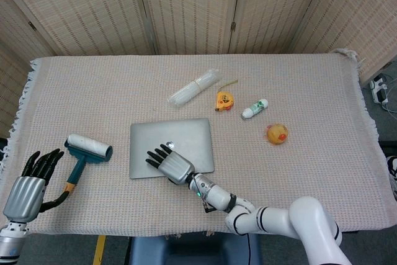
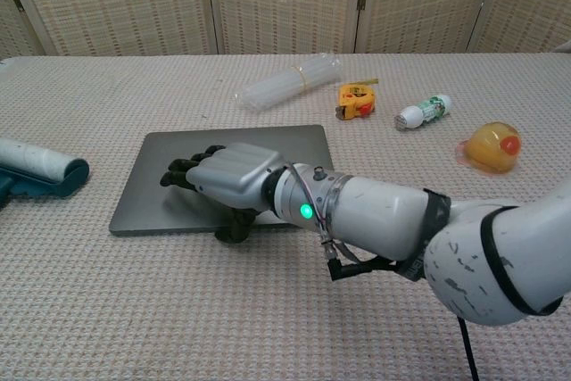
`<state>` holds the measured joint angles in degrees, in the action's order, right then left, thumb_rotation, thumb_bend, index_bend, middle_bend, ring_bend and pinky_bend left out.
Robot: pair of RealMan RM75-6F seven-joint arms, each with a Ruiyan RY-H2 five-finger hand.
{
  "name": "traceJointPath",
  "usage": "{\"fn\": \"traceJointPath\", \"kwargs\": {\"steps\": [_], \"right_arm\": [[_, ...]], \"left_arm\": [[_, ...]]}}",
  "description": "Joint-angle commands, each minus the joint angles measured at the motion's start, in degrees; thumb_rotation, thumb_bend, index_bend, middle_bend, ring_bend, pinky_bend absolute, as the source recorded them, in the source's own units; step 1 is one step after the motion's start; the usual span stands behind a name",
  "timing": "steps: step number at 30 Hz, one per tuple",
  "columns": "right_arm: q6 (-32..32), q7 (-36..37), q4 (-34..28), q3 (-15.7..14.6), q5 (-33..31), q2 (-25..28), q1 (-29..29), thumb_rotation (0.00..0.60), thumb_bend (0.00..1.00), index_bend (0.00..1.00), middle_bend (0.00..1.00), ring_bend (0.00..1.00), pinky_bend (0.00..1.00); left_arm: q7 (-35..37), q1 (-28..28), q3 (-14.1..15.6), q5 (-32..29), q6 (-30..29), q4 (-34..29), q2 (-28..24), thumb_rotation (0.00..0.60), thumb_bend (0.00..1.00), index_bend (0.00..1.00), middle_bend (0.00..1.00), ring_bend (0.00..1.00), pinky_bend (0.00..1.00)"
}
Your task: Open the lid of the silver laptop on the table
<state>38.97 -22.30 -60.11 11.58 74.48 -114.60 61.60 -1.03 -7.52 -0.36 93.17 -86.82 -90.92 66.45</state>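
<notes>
The silver laptop lies near the table's front, left of centre, also seen in the chest view. My right hand lies over the lid's front edge with its fingers flat on top and the thumb tucked under the edge. The lid is shut and the laptop lies flat on the cloth. My left hand hovers at the front left corner with fingers apart and nothing in it, away from the laptop.
A teal-handled lint roller lies between my left hand and the laptop. Behind the laptop lie a clear tube bundle, a yellow tape measure, a small white bottle and a yellow round toy.
</notes>
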Motion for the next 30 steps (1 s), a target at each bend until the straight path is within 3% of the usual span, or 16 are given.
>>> {"fn": "traceJointPath", "kwargs": {"steps": [1, 5, 13, 30], "right_arm": [[0.06, -0.11, 0.07, 0.00, -0.13, 0.00, 0.08, 0.600, 0.50, 0.00, 0.00, 0.00, 0.00], [0.30, -0.64, -0.07, -0.06, -0.36, 0.13, 0.22, 0.600, 0.57, 0.00, 0.00, 0.00, 0.00], [1.29, -2.02, 0.40, 0.19, -0.59, -0.24, 0.74, 0.600, 0.63, 0.00, 0.00, 0.00, 0.00], [6.36, -15.38, -2.36, 3.65, -4.18, 0.13, 2.60, 0.600, 0.64, 0.00, 0.00, 0.00, 0.00]], "left_arm": [[0.12, -0.02, 0.02, -0.04, 0.08, 0.16, 0.06, 0.600, 0.26, 0.06, 0.10, 0.15, 0.04], [0.37, -0.08, 0.01, -0.09, 0.14, 0.53, 0.30, 0.600, 0.26, 0.06, 0.10, 0.15, 0.04], [1.06, -0.35, 0.03, 0.16, 0.30, 1.56, 1.04, 0.600, 0.26, 0.06, 0.10, 0.15, 0.04], [4.18, -6.06, 3.03, 5.89, 7.85, 7.56, 6.19, 0.600, 0.27, 0.15, 0.13, 0.19, 0.07]]}}
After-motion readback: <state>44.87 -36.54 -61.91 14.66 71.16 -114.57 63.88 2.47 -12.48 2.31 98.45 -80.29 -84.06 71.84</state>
